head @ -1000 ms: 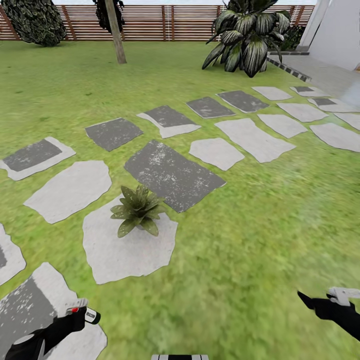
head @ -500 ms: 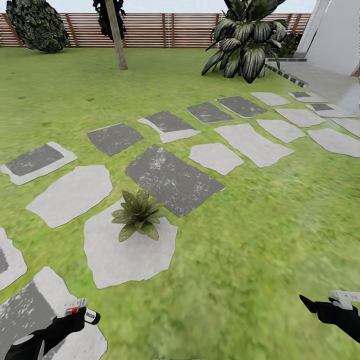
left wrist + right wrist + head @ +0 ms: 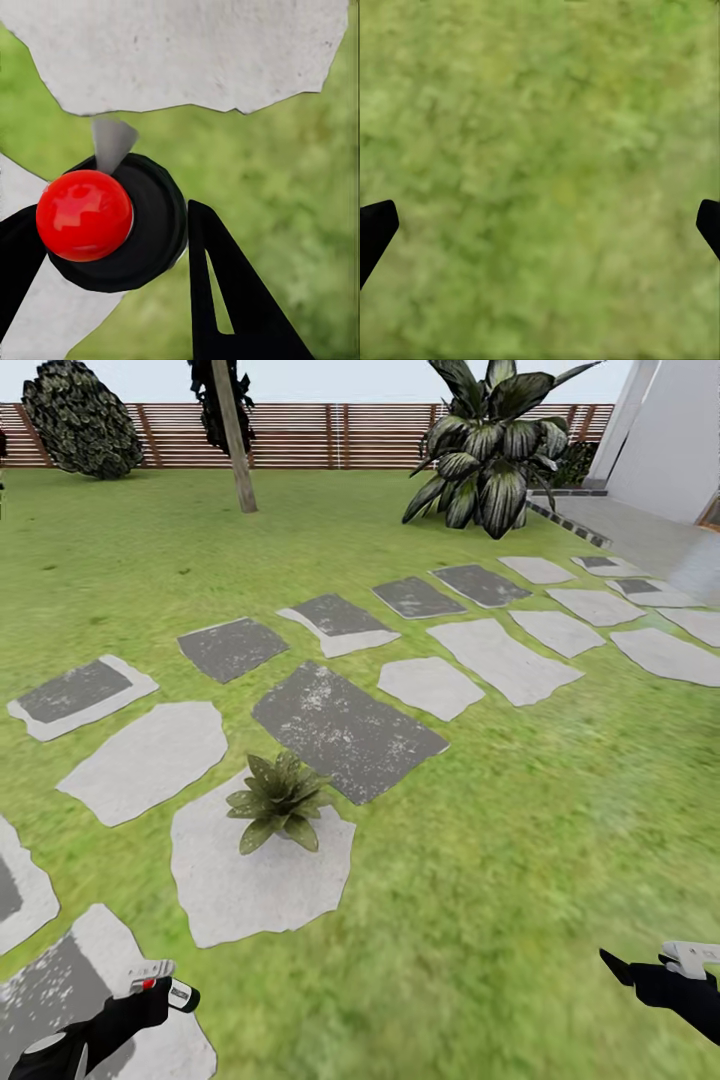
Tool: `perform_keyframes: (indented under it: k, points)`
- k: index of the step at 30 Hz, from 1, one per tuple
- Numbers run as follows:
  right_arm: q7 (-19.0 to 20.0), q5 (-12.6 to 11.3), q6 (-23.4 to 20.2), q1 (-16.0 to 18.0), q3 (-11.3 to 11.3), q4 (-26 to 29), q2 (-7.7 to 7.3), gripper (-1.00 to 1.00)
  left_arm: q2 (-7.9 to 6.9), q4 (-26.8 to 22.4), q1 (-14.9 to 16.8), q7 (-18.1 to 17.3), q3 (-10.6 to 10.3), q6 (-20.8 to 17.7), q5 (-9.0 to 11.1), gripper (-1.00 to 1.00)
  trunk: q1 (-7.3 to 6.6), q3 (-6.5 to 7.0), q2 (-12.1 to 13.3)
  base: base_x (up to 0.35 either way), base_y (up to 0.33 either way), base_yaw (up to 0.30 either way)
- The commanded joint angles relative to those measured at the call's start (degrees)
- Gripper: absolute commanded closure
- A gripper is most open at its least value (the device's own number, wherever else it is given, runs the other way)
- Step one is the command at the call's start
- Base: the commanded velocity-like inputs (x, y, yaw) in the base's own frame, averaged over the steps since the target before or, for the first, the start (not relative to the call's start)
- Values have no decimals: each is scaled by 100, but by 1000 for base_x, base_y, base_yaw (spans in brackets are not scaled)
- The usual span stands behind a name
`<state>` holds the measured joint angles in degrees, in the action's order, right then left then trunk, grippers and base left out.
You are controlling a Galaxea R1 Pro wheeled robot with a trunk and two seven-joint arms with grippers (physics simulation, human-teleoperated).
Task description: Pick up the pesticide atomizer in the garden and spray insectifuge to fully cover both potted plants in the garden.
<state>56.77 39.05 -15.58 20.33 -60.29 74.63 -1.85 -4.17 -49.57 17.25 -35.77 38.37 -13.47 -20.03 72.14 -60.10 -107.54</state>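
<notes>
Since the earlier frames the camera has tilted up a little, so more fence (image 3: 330,435) and sky show, while both arms keep their places low in the head view. At the left, the left pincer (image 3: 150,985) is closed around the pesticide atomizer (image 3: 124,225), whose red button and black neck show between the black fingers (image 3: 225,292), above a stepping stone (image 3: 262,870) with no plant on it. At the right, the right pincer (image 3: 650,968) hangs wide apart and empty over the lawn (image 3: 520,840).
</notes>
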Motion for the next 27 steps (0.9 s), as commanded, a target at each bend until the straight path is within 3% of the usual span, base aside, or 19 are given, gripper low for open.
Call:
perform_keyframes:
  k: [1,27]
  points:
    - [37,23,-33,6,-9,8,1,-100,4,-8,4,-44,21,-33,-27,100,-23,24,40,0,0,0]
    - [37,6,-33,6,-9,8,9,-100,13,-8,0,-44,16,-33,-25,100,-594,719,1082,0,0,0]
